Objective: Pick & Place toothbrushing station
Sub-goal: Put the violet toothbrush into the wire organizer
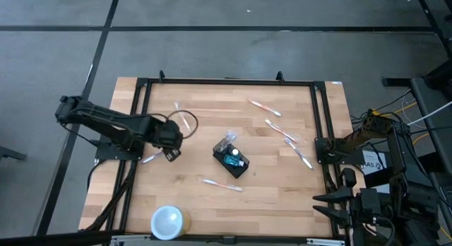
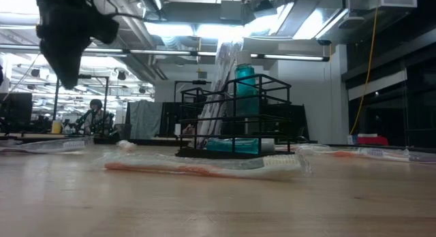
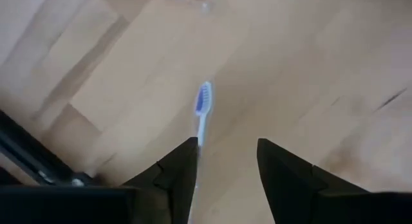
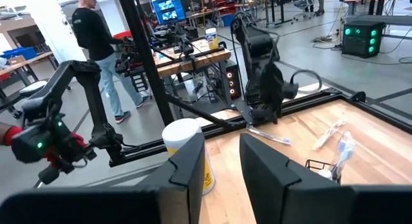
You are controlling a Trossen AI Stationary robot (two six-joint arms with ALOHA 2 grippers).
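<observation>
The high view looks straight down on the whole table [image 1: 282,168]. The low view sits at tabletop level, close before the caddy [image 2: 235,118], facing the room. Each wrist view looks past its own fingers; the right one also shows the caddy [image 4: 322,167].

— What's lying on my table [image 1: 282,182] besides the job?

— Wrapped toothbrushes, scattered. An orange one [image 1: 265,107] near the far edge, two more [image 1: 281,130] beside it toward the right rail, another [image 1: 223,184] nearer the front.

— And by my left side?

— A blue brush [image 3: 202,108], flat on the wood. A white-lidded canister [image 1: 168,221] stands at the front edge.

— Beyond the table?

— A person [image 4: 96,37] in dark clothes, standing among desks.
</observation>
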